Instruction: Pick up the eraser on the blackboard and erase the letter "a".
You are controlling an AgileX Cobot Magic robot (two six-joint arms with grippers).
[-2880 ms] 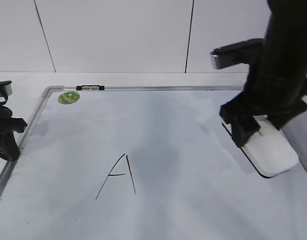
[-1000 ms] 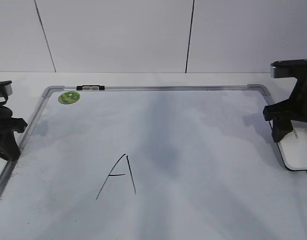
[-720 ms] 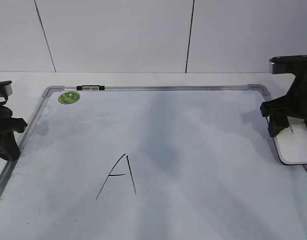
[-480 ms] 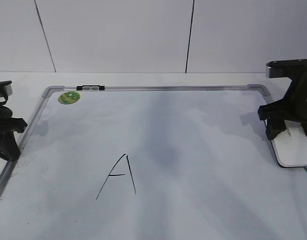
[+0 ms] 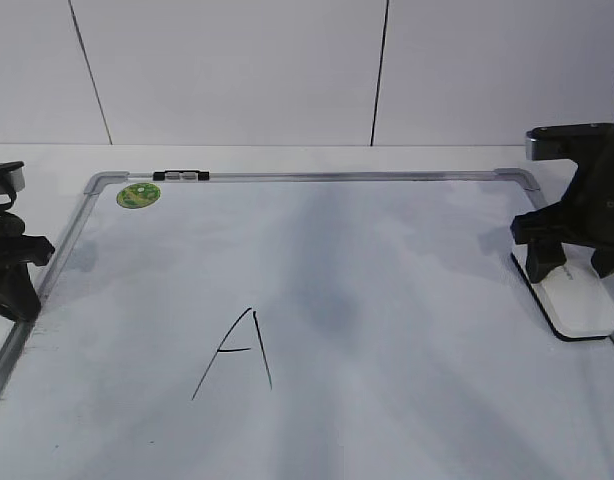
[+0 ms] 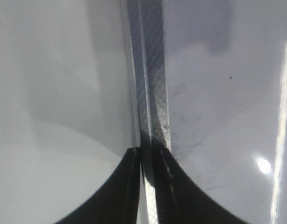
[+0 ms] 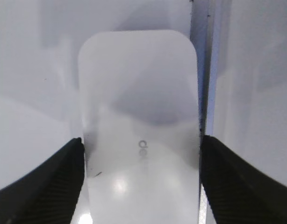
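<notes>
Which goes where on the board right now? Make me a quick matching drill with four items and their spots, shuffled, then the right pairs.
Things:
1. eraser
2. green sticker
3. capital "A"
4. left gripper

Places or states:
a. near the far left corner of the blackboard
b. drawn left of centre on the near part of the board
c. fingertips close together over the board's left frame rail
d. lying by the board's right edge, between the fingers of the right gripper

Pairs: 1-d, 2-a, 3-b, 4-c
</notes>
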